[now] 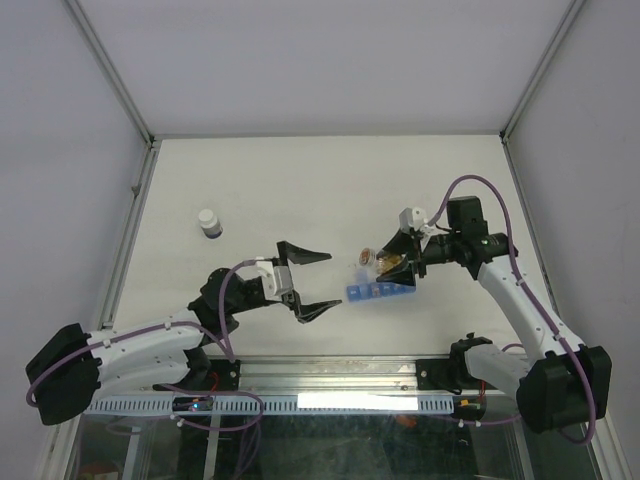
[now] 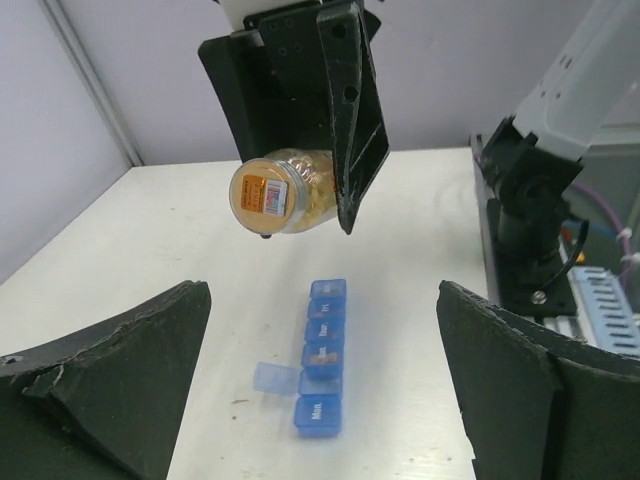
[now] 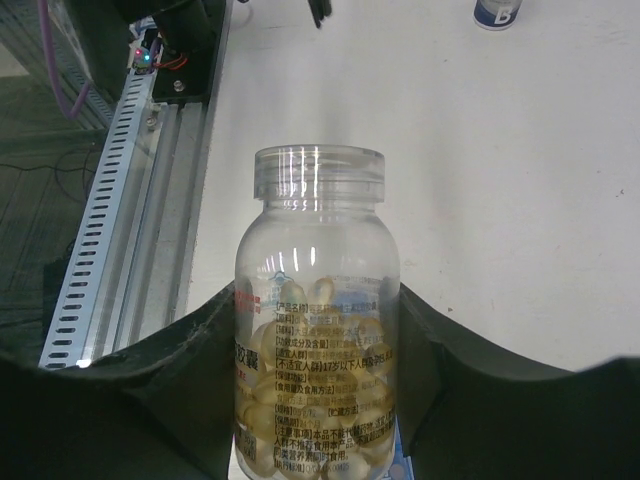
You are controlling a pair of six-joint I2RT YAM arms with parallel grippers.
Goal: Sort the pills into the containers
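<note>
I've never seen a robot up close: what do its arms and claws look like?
The left arm and right arm have white links with black joints, and purple cables looping alongside. The left gripper and right gripper are black, each with two pointed fingers.

2 white arms (image 1: 150, 345), black jaws, purple cables (image 1: 480, 179).

Blue pill-organiser strip (image 2: 322, 352), one lid open
</note>
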